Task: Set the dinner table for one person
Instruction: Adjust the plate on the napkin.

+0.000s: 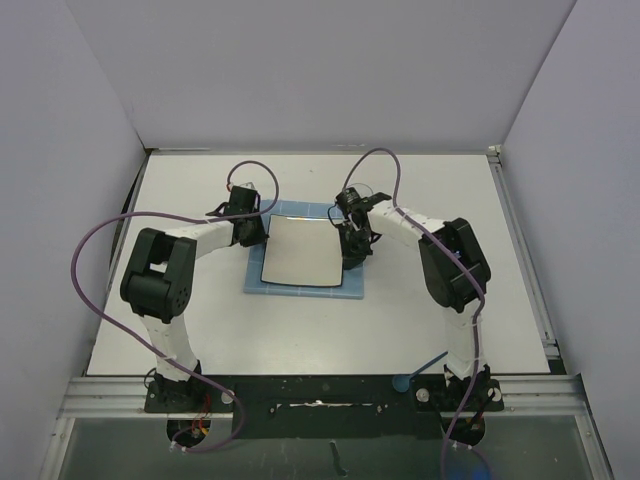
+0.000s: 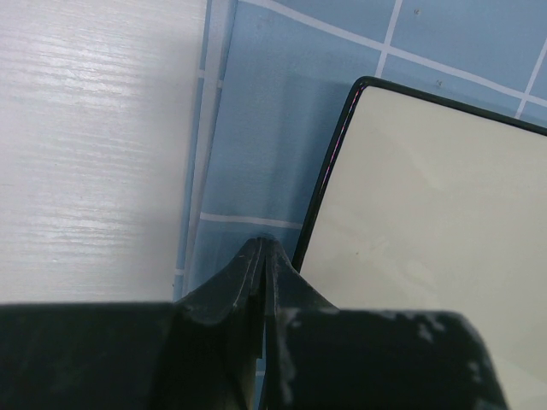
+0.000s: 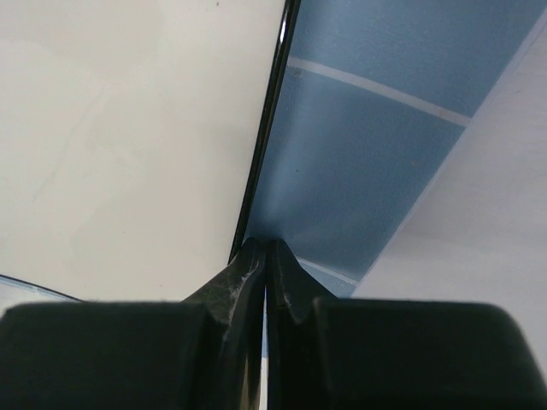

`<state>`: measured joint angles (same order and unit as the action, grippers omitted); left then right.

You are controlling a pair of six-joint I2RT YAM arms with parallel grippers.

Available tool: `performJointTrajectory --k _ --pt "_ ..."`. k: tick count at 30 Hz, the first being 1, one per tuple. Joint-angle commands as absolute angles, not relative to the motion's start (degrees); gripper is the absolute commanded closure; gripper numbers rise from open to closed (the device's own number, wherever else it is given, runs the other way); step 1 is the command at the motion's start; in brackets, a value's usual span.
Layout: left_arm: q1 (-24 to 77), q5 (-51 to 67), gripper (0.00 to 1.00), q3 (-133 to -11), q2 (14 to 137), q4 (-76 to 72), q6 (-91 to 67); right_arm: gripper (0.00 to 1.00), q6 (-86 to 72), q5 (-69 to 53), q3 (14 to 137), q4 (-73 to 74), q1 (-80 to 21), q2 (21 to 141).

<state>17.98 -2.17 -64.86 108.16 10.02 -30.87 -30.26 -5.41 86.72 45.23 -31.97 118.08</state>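
Both left fingers (image 2: 244, 278) and right fingers (image 3: 246, 273) are closed above the dinner table (image 1: 300, 335), which lies lengthwise left-to-right.

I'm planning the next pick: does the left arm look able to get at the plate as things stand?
Probably yes: its shut fingers sit beside the plate rim, over the placemat, with nothing between.

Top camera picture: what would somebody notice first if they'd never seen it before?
First, the square white plate with its dark rim, lying on a blue checked placemat in the middle of the big white table. Then the two robot arms reaching in from both sides: the left gripper and right gripper are pinched shut, their tips over the mat, right beside the plate's left and right edges.
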Motion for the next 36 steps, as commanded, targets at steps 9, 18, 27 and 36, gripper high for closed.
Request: performJointTrajectory --k 9,18,27,36 --pt "19.9 3.0 1.0 -63.9 106.7 7.7 -32.3 1.0 -30.6 -7.5 93.2 41.5 -32.7 120.4" --pt "20.0 3.1 1.0 -63.7 106.5 7.7 -32.2 1.0 -30.8 -7.8 94.4 41.5 -32.5 121.3" --pt "20.9 3.0 1.0 -60.9 105.6 7.2 -33.1 1.0 -31.1 -8.3 94.5 41.0 -32.6 121.5" --pt "22.0 2.4 1.0 -54.5 102.9 5.5 -35.3 1.0 -31.4 -8.9 95.8 40.8 -32.7 122.8"
